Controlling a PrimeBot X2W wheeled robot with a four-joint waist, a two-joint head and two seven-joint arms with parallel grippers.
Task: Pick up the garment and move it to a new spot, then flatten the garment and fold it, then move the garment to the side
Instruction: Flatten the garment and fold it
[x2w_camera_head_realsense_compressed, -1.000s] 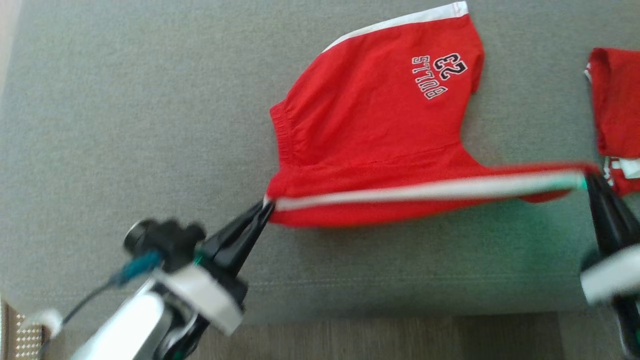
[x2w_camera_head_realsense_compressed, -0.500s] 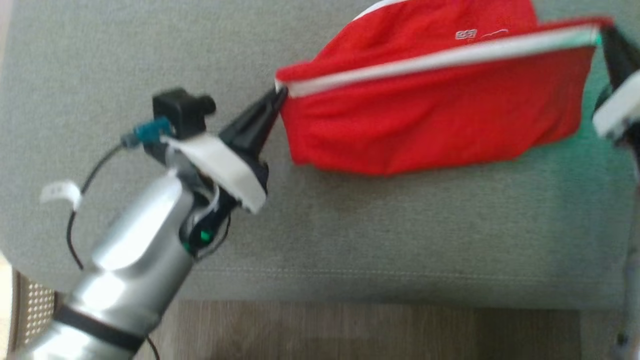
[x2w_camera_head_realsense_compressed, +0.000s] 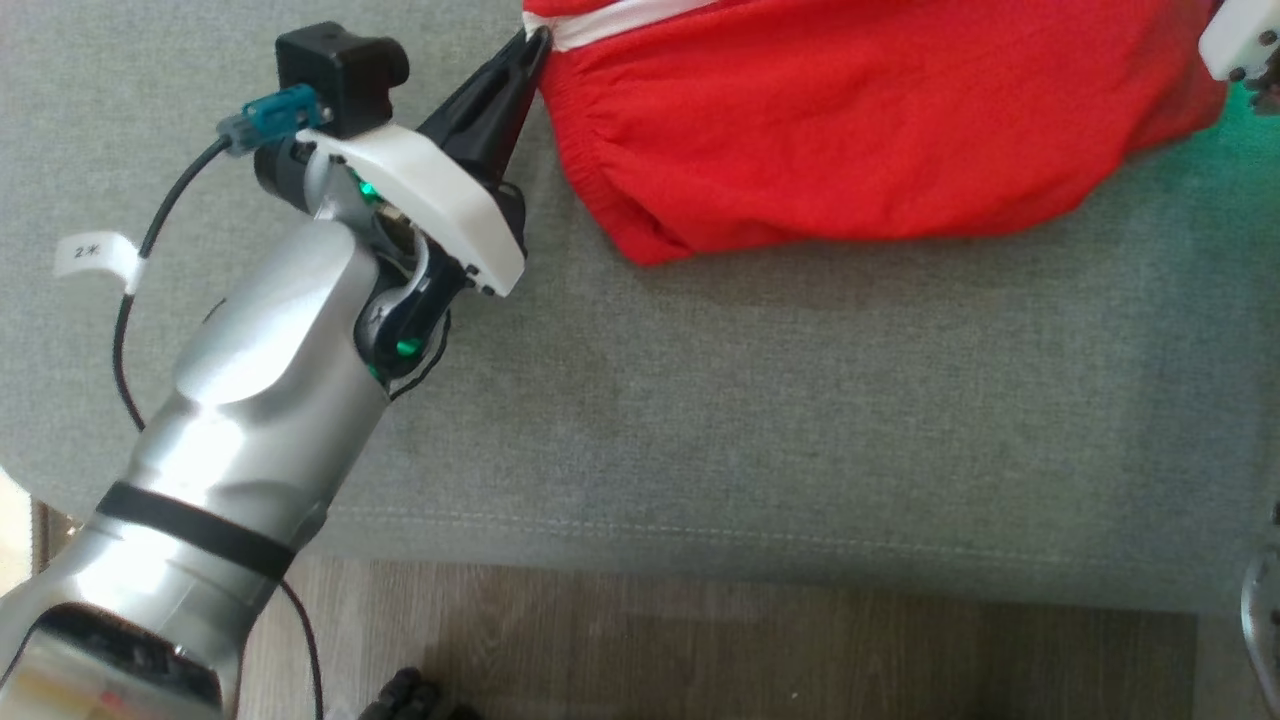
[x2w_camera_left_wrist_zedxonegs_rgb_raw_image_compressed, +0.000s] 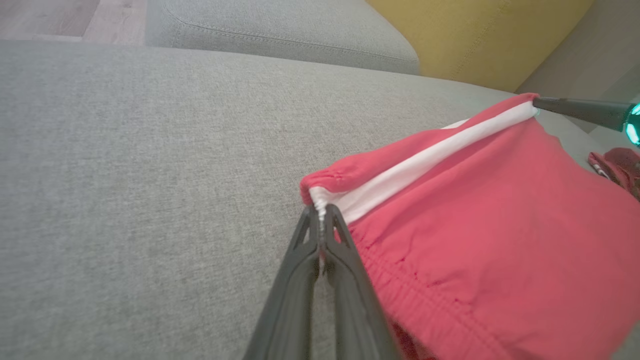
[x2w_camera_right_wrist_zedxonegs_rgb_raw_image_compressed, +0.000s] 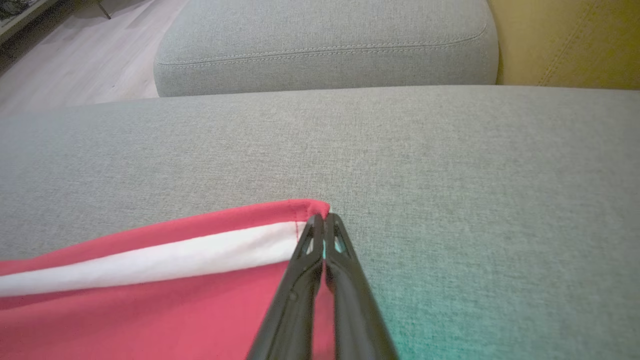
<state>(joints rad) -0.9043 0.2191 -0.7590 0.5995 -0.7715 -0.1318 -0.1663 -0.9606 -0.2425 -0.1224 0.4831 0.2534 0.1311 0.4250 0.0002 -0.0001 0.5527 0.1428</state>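
1. The red garment (x2w_camera_head_realsense_compressed: 850, 120) is hanging stretched between your two hands over the grey seat cushion (x2w_camera_head_realsense_compressed: 700, 400), toward its far edge in the head view. Its lower fold is sagging down to the cushion.
2. Its white stripe (x2w_camera_left_wrist_zedxonegs_rgb_raw_image_compressed: 425, 160) is running taut along the raised top edge from one hand to the other.
3. Your left hand (x2w_camera_left_wrist_zedxonegs_rgb_raw_image_compressed: 320, 215) is clenching the stripe's end at the gathered waistband corner, with both fingers pressing together on the cloth.
4. Your right hand (x2w_camera_right_wrist_zedxonegs_rgb_raw_image_compressed: 324, 222) is grasping the opposite corner, where the stripe is meeting the red hem, with its fingers pinching shut on the fabric.
5. A green glow is falling on the cushion beside your right hand.
6. Another red cloth (x2w_camera_left_wrist_zedxonegs_rgb_raw_image_compressed: 617, 165) is lying on the cushion past the garment, on your right hand's side.
7. A second grey cushion (x2w_camera_right_wrist_zedxonegs_rgb_raw_image_compressed: 325, 45) and yellow upholstery (x2w_camera_right_wrist_zedxonegs_rgb_raw_image_compressed: 575, 40) are sitting beyond the far edge, and you are seeing wooden floor (x2w_camera_head_realsense_compressed: 700, 650) running along the near edge.
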